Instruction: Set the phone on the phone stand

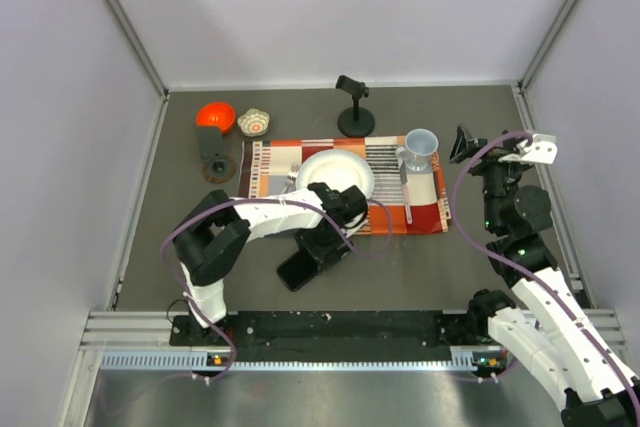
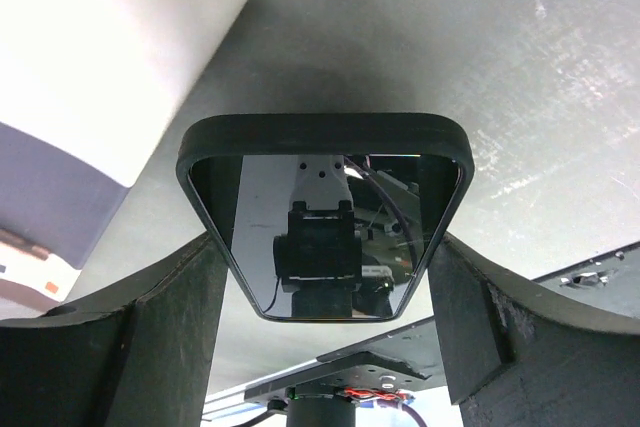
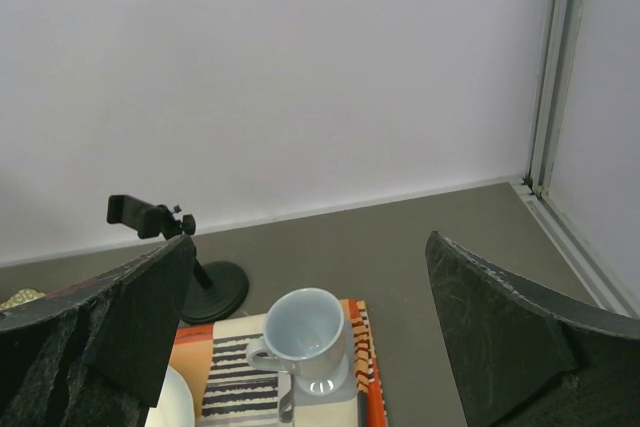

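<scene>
Top external, phone (image 1: 297,270): held tilted up off the grey table (image 1: 450,267), just in front of the near edge of the striped placemat (image 1: 425,209); its long axis runs diagonally, from near-left to far-right, and the far-right end is under the claw
Top external, left gripper (image 1: 322,247): down at the far-right end of the phone, with the arm bent across from the left
Top external, phone stand (image 1: 213,150): at the far left of the table, a tilted grey plate on a round brown base, just beside an orange bowl (image 1: 215,115) and well apart from the phone
Top external, right gripper (image 1: 466,144): up in the air at the right side, near the cup (image 1: 420,150), touching nothing
Left wrist, phone (image 2: 325,217): screen up, with the arm mirrored in the glass; the long axis runs straight away from the camera, one short end towards the top of the picture
Left wrist, left gripper (image 2: 327,242): narrowed to the width of the phone, one finger on each long edge, holding it
Right wrist, right gripper (image 3: 308,242): wide, with nothing between the two fingers (image 3: 500,332)
Right wrist, cup (image 3: 303,332): upright on the placemat (image 3: 215,367), below the claw
Right wrist, black clamp post (image 3: 195,272): behind the cup, to the left, on the table
</scene>
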You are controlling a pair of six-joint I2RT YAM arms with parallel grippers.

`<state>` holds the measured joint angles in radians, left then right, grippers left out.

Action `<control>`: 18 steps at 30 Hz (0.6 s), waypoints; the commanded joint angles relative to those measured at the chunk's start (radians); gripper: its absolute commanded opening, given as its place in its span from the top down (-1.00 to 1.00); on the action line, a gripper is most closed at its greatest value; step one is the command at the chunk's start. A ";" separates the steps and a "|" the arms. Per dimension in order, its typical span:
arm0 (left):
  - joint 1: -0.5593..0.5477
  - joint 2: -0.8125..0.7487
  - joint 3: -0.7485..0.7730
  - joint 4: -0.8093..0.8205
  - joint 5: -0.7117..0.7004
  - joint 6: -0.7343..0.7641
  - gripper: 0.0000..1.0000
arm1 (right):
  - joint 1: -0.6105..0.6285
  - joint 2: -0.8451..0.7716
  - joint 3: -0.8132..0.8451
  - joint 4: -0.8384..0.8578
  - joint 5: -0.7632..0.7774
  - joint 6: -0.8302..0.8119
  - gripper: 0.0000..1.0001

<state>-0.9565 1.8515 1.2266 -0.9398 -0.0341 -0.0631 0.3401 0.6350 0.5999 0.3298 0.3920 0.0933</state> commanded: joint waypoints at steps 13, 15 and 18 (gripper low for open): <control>-0.016 -0.288 -0.022 0.082 -0.127 -0.095 1.00 | 0.016 -0.012 -0.006 0.049 0.005 -0.010 -0.98; -0.011 -0.327 -0.027 0.104 -0.180 -0.138 1.00 | 0.017 -0.011 -0.006 0.048 0.007 -0.009 -0.98; -0.005 -0.417 -0.029 0.147 -0.311 -0.184 1.00 | 0.016 -0.011 -0.006 0.048 0.007 -0.010 -0.98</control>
<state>-0.9661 1.5784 1.1950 -0.8806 -0.1661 -0.1661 0.3405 0.6346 0.5957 0.3347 0.3923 0.0887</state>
